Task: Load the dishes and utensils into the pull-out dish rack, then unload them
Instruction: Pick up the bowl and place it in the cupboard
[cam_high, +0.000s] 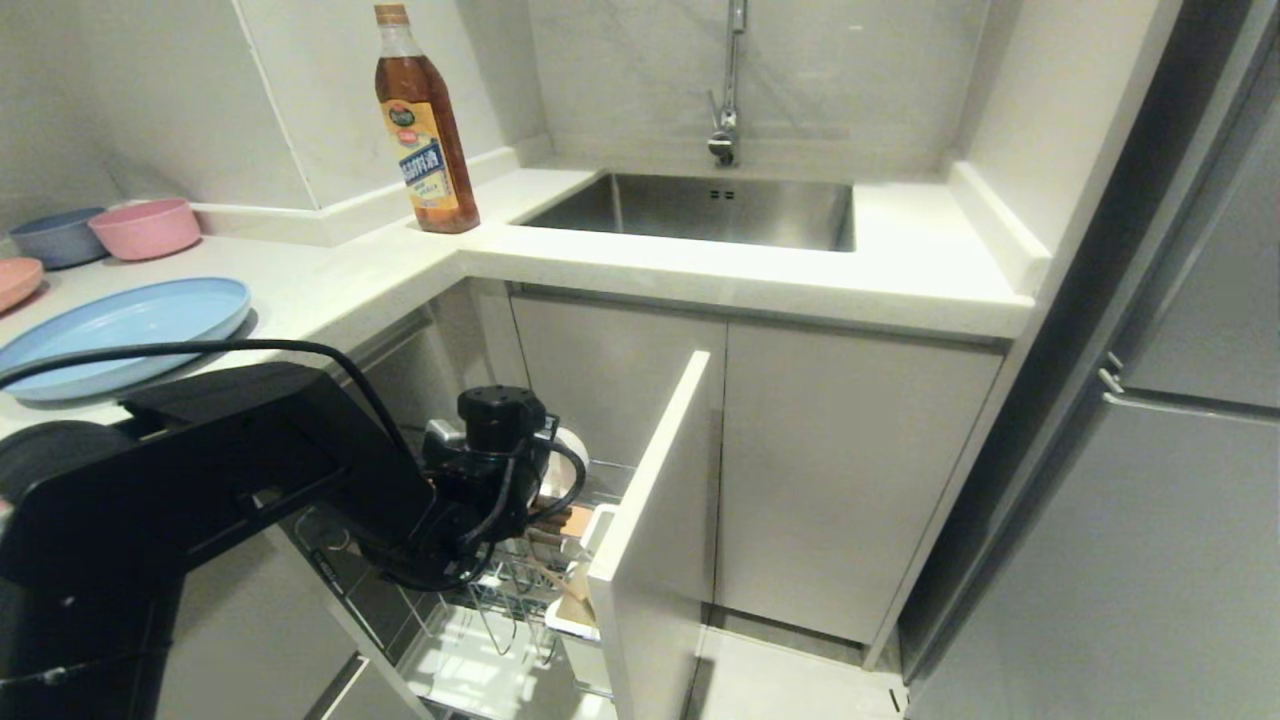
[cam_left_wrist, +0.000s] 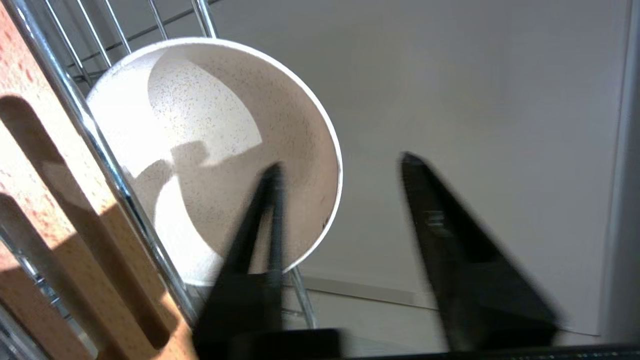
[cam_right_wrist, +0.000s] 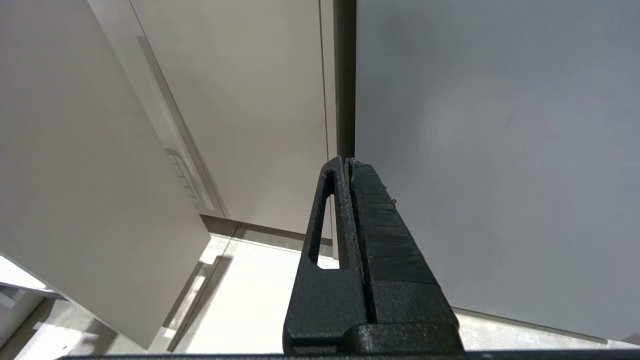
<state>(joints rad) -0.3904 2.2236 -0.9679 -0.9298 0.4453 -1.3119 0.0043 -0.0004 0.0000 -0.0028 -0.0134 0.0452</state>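
My left fingers (cam_left_wrist: 270, 210) stand apart with a clear gap between the 2 of them, grasping nothing. One fingertip lies across the rim of the white bowl (cam_left_wrist: 210, 145); the other is off to the side, in front of the pale cabinet wall. The bowl stands on edge in the pull-out dish rack (cam_left_wrist: 107, 160), leaning against a chrome wire, with the slotted wood strip (cam_left_wrist: 45, 200) just beside it. In the head view my left arm (cam_high: 200, 470) reaches down into the open rack (cam_high: 500, 600), whose white front panel (cam_high: 650, 520) is pulled out below the bench (cam_high: 700, 270). The light-blue plate (cam_high: 130, 330) lies flat on the bench at the left, well apart from the rack. I cannot make out the chopsticks or spoon clearly. My right fingers (cam_right_wrist: 347, 172) are pressed together on nothing, hanging low near a grey cabinet door (cam_right_wrist: 500, 150).
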